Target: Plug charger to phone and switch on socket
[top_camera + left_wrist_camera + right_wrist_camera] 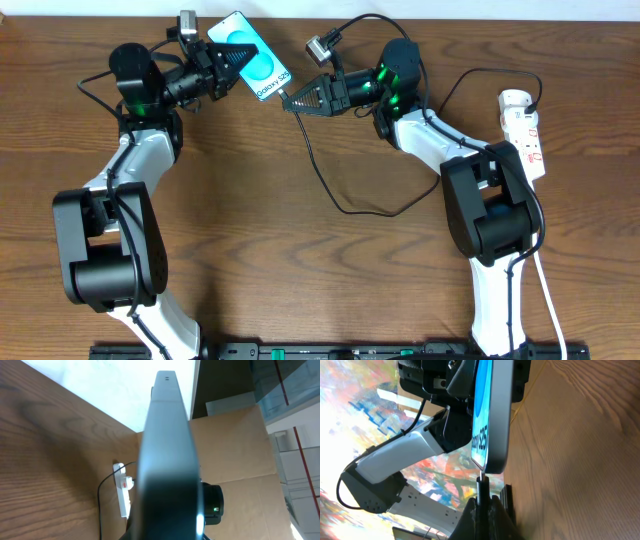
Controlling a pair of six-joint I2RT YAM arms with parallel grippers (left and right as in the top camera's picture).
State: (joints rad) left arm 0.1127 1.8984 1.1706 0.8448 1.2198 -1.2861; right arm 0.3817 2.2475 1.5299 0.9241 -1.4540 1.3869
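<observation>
The phone (255,58), its cyan screen lit, is held above the table at the back by my left gripper (228,62), which is shut on its upper end. In the left wrist view the phone's dark edge (166,445) fills the middle and hides the fingers. My right gripper (292,98) is shut on the charger's plug (481,485), and the plug tip meets the bottom edge of the phone (492,415). From there the thin black charger cable (335,195) loops across the table to the white socket (525,130) at the far right.
The socket (122,487) lies along the right edge, its thick white cord (545,290) running toward the front. The slack loop of cable lies on the wood between the two arms. A cardboard panel (235,445) stands beyond the table's right edge.
</observation>
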